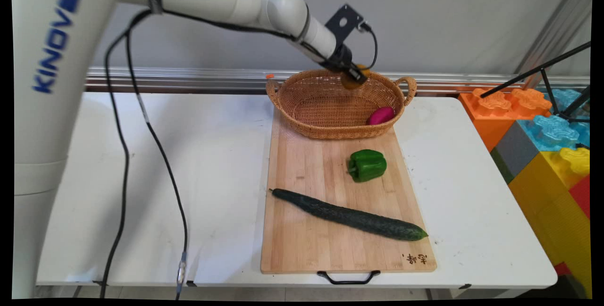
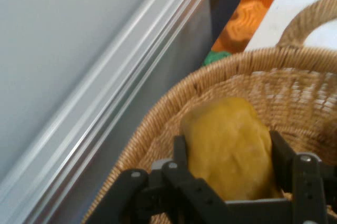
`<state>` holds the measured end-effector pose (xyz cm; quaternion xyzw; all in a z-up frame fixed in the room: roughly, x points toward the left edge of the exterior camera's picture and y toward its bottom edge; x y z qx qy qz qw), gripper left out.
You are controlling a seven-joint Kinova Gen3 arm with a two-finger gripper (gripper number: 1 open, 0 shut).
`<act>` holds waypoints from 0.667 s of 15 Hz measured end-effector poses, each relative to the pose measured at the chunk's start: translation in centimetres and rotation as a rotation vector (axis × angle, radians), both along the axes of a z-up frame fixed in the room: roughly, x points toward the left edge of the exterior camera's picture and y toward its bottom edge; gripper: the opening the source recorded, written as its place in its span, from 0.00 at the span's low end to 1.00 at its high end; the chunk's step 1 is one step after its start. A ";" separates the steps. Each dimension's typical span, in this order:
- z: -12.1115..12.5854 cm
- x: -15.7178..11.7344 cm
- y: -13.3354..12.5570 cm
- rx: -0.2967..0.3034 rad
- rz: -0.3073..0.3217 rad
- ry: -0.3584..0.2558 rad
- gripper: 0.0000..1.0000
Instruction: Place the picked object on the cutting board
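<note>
Gripper (image 1: 357, 77): black, two-fingered, on the white arm reaching in from the upper left. It hangs over the far rim of the basket, jaws clamped on a yellow-brown lump.

Yellow-brown lump (image 2: 229, 147): rounded, matte, potato-like; exact kind not certain. It sits between the two fingers (image 2: 181, 153), one pressed to each flank. Its long axis runs across the fingers, and the ends stick out on either side of them. In the main view a good part of it shows on both sides of the fingers. It is held in the air above the basket's interior, near the back wall, not resting on the weave.

Basket (image 1: 302, 124): oval wicker, a loop handle at each end, standing on the far end of the cutting board and overhanging it slightly. Directly below and ahead of the held lump.

Contents of basket: one magenta rounded item (image 1: 381, 115), lying against the right-hand inner wall. The rest of the basket floor shows bare weave.

Cutting board (image 1: 302, 244): pale wood, black handle at the near edge, a burnt mark at the near right corner.

On the board, outside the basket: a green bell pepper (image 1: 367, 165), near the basket's front wall; a long dark cucumber (image 1: 349, 215), lying aslant across the board's near half, well apart from the gripper.

Table (image 1: 212, 178): white.

Beyond the table's right end: large toy blocks (image 1: 542, 131), orange, blue, yellow.
</note>
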<state>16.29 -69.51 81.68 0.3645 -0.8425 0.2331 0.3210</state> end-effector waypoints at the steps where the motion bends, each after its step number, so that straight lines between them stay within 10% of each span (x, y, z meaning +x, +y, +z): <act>1: 1.4 -0.2 0.7 -0.013 -0.001 0.003 0.00; 10: 10.2 -1.2 11.7 0.026 -0.119 0.000 0.00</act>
